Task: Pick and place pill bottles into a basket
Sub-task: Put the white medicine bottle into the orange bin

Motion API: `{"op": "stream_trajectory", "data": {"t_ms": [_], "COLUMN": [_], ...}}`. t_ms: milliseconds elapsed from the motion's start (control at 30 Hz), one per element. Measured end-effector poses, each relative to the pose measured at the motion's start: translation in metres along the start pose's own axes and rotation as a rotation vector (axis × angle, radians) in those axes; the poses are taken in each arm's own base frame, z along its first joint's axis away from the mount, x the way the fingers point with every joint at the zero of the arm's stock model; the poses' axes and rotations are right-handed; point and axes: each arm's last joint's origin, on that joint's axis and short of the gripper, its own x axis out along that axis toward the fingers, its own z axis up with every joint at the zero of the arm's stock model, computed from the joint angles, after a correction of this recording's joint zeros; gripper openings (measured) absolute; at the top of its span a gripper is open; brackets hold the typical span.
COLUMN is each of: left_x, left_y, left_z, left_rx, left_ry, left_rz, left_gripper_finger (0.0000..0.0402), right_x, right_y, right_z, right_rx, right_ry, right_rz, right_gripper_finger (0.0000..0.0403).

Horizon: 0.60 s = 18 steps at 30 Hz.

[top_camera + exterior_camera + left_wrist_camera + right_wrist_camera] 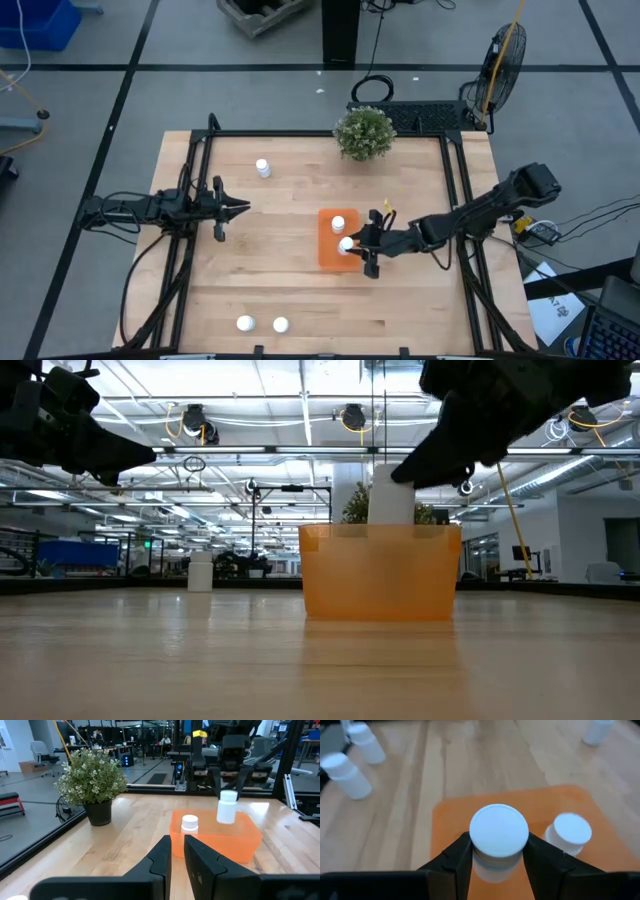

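Right gripper [497, 851] pinches a pill bottle [499, 831] above the basket [451, 817]; releasing this high, it may topple onto the bottle inside [571, 834].

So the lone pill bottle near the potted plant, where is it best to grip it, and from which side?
Grip the lone pill bottle across its round body just under the cap, coming down from above. It stands upright with bare wood all around, so either side suits. The left end effector is nearer; the right end effector already holds a bottle.
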Motion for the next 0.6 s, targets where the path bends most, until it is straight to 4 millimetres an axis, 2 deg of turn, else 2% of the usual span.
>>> {"op": "stream_trajectory", "data": {"t_ms": [333,600], "left_x": [0.0,0.0], "left_y": [0.0,0.0], "left_z": [0.0,0.0], "left_rx": [0.0,0.0], "left_ry": [0.0,0.0], "left_rz": [0.001,0.0], "left_gripper_finger": [0.0056,0.0056], "right_x": [0.018,0.019], "right_y": [0.002,0.001], "right_z": [-0.015,-0.013], "right_rx": [0.025,0.036], "right_ry": [0.068,0.056], "right_rz": [0.01,0.03], "right_gripper_finger": [0.0142,0.0142]}}
